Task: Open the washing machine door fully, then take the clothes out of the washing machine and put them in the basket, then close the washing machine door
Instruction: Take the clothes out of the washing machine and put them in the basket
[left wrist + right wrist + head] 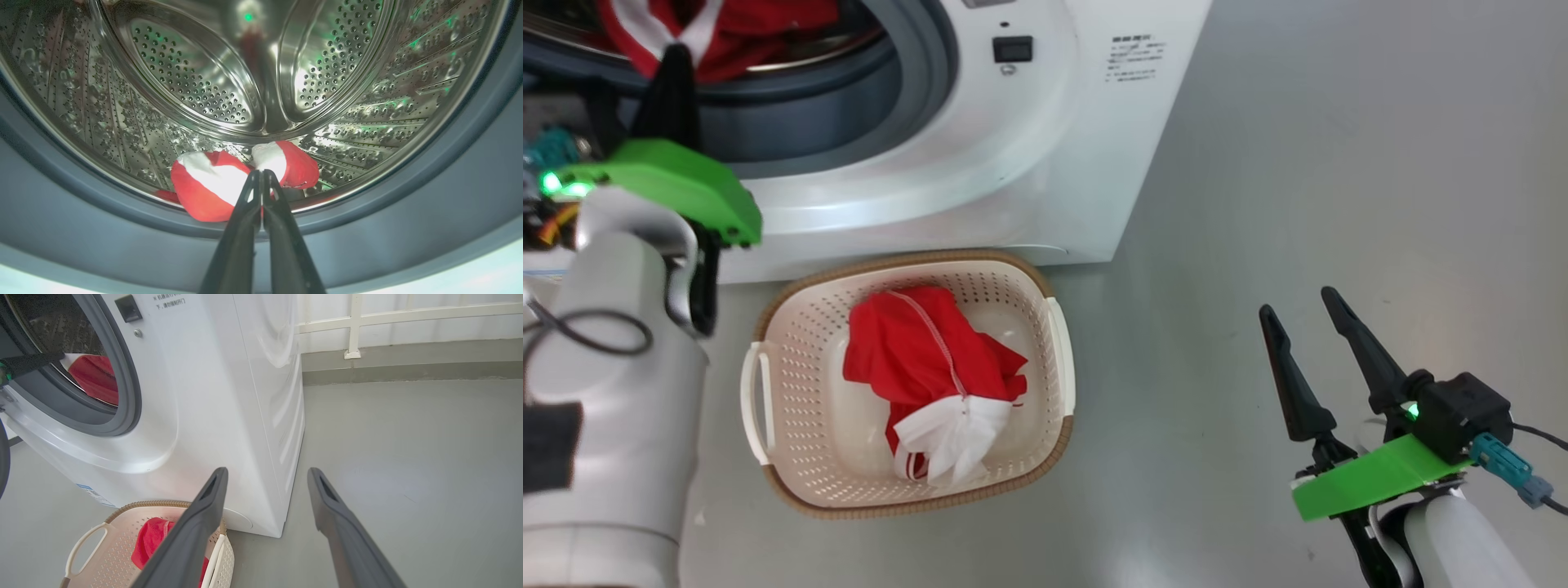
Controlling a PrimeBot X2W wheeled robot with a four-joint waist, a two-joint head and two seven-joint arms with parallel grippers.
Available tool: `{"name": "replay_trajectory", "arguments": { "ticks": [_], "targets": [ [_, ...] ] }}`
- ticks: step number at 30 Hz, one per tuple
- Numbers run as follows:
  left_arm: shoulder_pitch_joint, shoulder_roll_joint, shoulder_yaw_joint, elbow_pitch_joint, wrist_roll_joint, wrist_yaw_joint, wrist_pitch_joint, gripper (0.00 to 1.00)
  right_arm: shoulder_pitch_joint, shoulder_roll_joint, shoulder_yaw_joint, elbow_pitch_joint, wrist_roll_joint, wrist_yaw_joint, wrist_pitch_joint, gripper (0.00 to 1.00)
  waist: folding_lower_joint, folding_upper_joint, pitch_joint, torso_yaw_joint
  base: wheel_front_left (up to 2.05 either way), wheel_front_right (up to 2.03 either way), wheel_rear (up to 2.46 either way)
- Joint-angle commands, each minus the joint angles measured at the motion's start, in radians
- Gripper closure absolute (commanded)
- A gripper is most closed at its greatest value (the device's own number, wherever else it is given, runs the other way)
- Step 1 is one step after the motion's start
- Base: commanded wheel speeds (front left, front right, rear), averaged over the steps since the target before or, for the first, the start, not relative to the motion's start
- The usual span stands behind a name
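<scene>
Reaching into drum (184, 81), left jaws seem clenched on clothes (204, 192); right jaws released

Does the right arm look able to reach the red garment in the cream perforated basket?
Probably yes: the open right gripper has only bare floor between it and the basket; garment lies uncovered.

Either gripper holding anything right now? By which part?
The left gripper is shut on the red garment in the drum, apparently pinching a white-striped fold. The right gripper is open above the floor, holding nothing.
</scene>
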Motion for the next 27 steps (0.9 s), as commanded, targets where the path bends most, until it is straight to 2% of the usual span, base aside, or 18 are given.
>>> {"name": "replay_trajectory", "arguments": {
  "ticks": [1,17,27],
  "targets": [
    [0.048,0.033,0.032,-0.069,-0.005,-0.007,-0.012,1.0,0.028,-0.01,0.013,-0.023,0.006,0.006,-0.006,0.0,0.0,-0.0001,-0.023,0.02,0.0,0.0,0.0],
    [0.328,-0.047,0.136,-0.449,0.011,-0.038,-0.012,1.0,0.082,-0.027,-0.011,-0.033,0.0,0.006,-0.006,0.0,0.0,-0.0001,-0.079,0.056,0.0,0.0,0.0],
    [0.465,-0.087,0.165,-0.693,0.022,-0.046,-0.012,1.0,0.09,-0.029,-0.028,-0.04,-0.002,0.006,-0.006,0.0,0.0,-0.0001,-0.079,0.06,0.0,0.0,0.0]
  ]
}}
